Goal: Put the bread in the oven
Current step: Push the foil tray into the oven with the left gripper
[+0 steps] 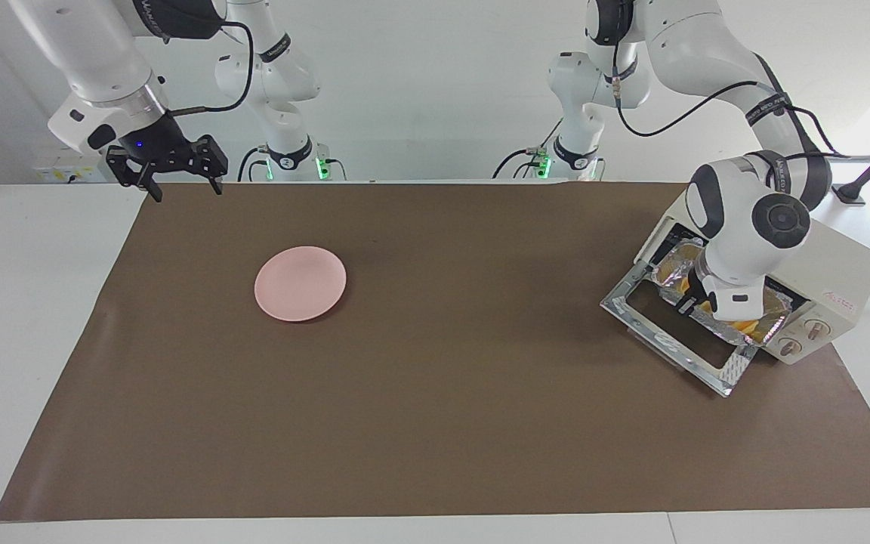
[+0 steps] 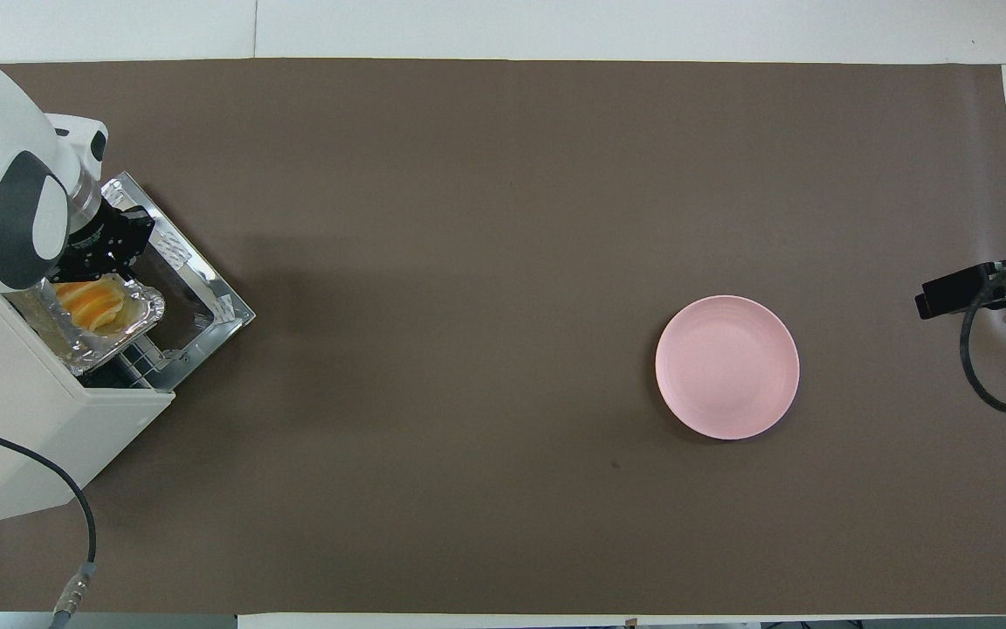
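The oven (image 1: 820, 291) stands at the right edge of the facing view, at the left arm's end of the counter (image 1: 435, 423); its glass-windowed door (image 1: 677, 332) is dropped flat. A crinkled foil tray (image 2: 106, 332) sits in the oven mouth, partly projecting over the door hinge, and the bread (image 2: 93, 301) lies in that tray.

The left pincer (image 1: 688, 302) is down at the tray's edge, its fingertips together; the log of contact cannot be read from either view, as the wrist covers the point where the tips meet the foil. It appears clamped on the tray rim, but this is a judgement only. The right pincer (image 1: 178, 177) hangs at the upper left of the facing view, over the brown mat's edge, fingers apart; that arm waits.

Judged step: sliding the tray fully onto the rack. Recommended practice: push level and straight along the oven's depth, slowly, since thin foil buckles under side load and a tilted tray would let the loaf slide. The pincer should clear the door before any closing.

Materials: the tray is thin, creased, reflective foil, easily deformed. The loaf is yellow-orange, ridged, likely soft. The oven is boxy, cream-white and rigid, with two round knobs (image 1: 801, 336). A round, smooth pink plate (image 1: 300, 283) lies bare at the frame's centre left.
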Action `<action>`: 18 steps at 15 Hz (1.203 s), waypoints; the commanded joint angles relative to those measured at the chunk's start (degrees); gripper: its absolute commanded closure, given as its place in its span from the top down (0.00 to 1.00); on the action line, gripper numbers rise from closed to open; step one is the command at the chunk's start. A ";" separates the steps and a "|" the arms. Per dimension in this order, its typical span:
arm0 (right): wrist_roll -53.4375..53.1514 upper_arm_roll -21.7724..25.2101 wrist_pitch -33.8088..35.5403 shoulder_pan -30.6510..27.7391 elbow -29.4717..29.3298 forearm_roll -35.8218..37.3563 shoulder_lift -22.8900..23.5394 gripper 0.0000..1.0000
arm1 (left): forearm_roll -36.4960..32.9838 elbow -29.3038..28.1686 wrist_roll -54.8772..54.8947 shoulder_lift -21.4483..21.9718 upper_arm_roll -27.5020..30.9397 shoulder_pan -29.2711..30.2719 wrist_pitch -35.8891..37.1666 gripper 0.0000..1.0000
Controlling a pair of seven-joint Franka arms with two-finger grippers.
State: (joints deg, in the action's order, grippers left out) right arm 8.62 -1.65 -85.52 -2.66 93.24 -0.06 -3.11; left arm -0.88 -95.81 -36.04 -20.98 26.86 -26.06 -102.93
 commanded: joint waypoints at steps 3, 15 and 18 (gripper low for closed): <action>0.78 -0.81 0.00 -1.03 1.24 0.41 -1.11 1.00 | 0.08 -4.91 2.46 3.49 0.65 0.39 -1.39 0.00; 0.78 -0.81 0.00 -1.03 1.24 0.50 -1.11 1.00 | -0.09 -4.65 5.55 4.54 0.83 2.41 1.41 0.00; 0.78 -0.81 0.00 -1.03 1.24 0.50 -1.11 1.00 | -0.35 -4.65 5.63 4.72 0.92 2.41 2.56 0.00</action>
State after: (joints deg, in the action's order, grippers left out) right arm 8.62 -1.65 -85.52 -2.66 93.24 -0.06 -3.11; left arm -0.87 -98.63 -31.19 -18.39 27.74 -23.72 -101.33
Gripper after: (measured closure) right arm 0.000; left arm 0.982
